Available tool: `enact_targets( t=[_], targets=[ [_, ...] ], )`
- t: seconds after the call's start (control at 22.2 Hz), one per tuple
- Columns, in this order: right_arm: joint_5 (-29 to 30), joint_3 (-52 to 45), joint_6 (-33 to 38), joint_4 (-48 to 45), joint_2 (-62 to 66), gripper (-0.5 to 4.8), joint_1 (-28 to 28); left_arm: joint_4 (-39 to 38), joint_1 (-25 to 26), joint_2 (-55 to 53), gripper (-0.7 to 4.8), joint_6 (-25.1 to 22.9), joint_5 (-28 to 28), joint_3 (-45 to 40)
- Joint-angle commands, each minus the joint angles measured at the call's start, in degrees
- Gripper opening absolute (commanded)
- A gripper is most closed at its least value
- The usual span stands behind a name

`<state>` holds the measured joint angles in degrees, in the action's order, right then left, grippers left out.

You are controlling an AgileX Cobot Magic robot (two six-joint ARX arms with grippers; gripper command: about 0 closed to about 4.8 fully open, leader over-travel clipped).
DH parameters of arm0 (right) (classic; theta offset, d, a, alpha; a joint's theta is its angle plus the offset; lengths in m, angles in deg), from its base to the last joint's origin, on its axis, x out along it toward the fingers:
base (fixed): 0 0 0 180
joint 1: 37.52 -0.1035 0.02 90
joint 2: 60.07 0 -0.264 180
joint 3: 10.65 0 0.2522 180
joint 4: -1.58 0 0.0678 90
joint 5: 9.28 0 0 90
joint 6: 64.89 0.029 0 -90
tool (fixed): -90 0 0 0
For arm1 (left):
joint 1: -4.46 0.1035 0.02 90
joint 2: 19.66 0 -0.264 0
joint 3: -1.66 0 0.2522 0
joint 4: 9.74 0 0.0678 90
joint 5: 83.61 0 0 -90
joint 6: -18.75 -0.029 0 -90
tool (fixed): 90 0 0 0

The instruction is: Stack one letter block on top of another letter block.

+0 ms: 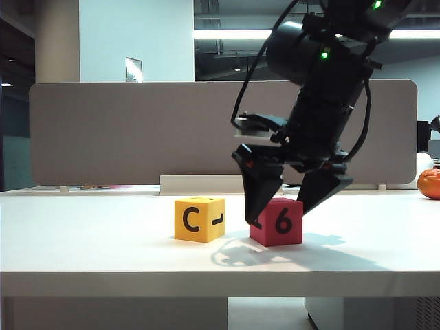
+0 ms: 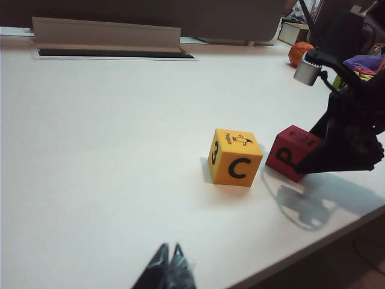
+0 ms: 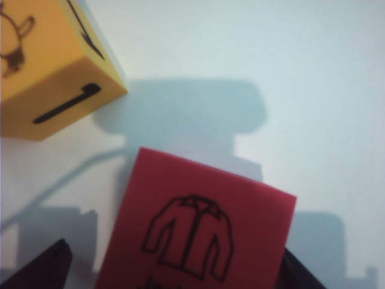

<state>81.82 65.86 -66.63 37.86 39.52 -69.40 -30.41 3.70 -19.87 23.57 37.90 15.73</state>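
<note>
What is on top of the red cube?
A black jacket drawing on the red cube's top face, framed by the open right gripper. Nothing is stacked there; text below the drawing is cut off.

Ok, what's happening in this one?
The right claw is open and straddles the red-pink block marked "6", a finger on either side, not yet closed on it. The yellow "C" block sits on the white table just beside it, apart. The left claw is shut and idle, away from both blocks. Nothing is stacked yet.
</note>
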Motion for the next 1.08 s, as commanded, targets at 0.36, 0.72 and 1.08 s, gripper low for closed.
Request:
enact_targets(
  t=[0.36,0.72,1.08],
  targets=[
    [-0.1,0.3,0.2,-4.2,0.5,1.84,-0.1,-0.2,0.1,0.0,-0.06,0.2,0.2,0.2],
    [-0.1,1.2,0.2,-2.9,0.4,1.73,-0.1,-0.2,0.1,0.0,-0.06,0.2,0.3,0.2],
    [0.1,9.5,0.2,3.9,0.4,1.73,-0.1,-0.3,0.1,0.0,-0.06,0.2,0.3,0.2]
  ],
)
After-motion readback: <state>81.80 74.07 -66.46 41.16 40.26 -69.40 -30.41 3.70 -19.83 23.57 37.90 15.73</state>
